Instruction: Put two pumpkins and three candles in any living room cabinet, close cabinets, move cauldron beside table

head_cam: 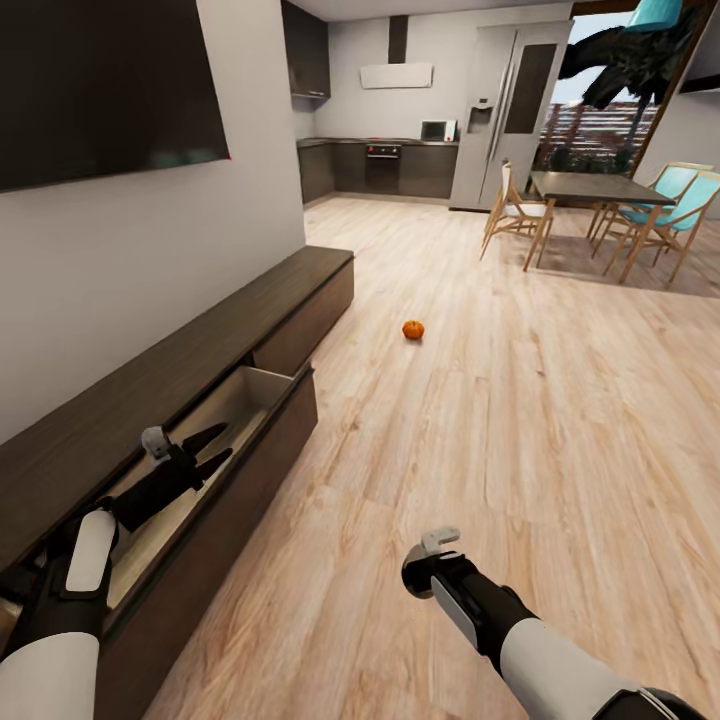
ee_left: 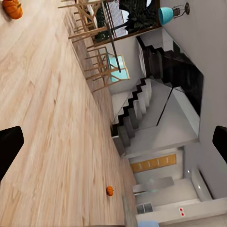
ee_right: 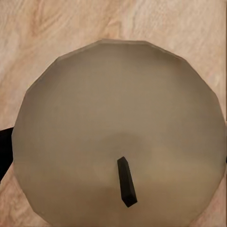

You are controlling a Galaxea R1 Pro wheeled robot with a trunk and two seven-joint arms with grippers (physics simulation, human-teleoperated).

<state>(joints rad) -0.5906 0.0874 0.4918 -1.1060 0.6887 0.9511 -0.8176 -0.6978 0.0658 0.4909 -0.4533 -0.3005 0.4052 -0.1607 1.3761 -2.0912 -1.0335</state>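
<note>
Dark-brown wood forms the long, low cabinet (head_cam: 215, 345) that runs along the white wall, its long axis stretching away toward the kitchen. One wide drawer (head_cam: 240, 400) stands pulled out toward the room, showing a pale beige lining. The left gripper (head_cam: 212, 447) hangs over this open drawer, its two black fingers spread wide apart with nothing between them, pointing along the cabinet toward its far end. In the left wrist view those fingers (ee_left: 9, 144) sit at opposite edges of the picture, open. Pale wooden floor (head_cam: 520, 400) covers the room. One small orange pumpkin (head_cam: 413, 329) sits upright on the floor, well apart from the cabinet and out to its right, nearer than its far end. The left wrist view shows a pumpkin (ee_left: 109, 191) far off on the floor and a second pumpkin (ee_left: 13, 8) at a corner of that picture. The right gripper (head_cam: 428, 562) hangs low over the bare floor, pointing straight down. In the right wrist view a candle (ee_right: 118, 135) is seen from directly above: a round grey-beige flat top with a short dark wick, upright. A dark finger shows at one edge beside the candle; whether the right fingers grip it cannot be told.
</note>
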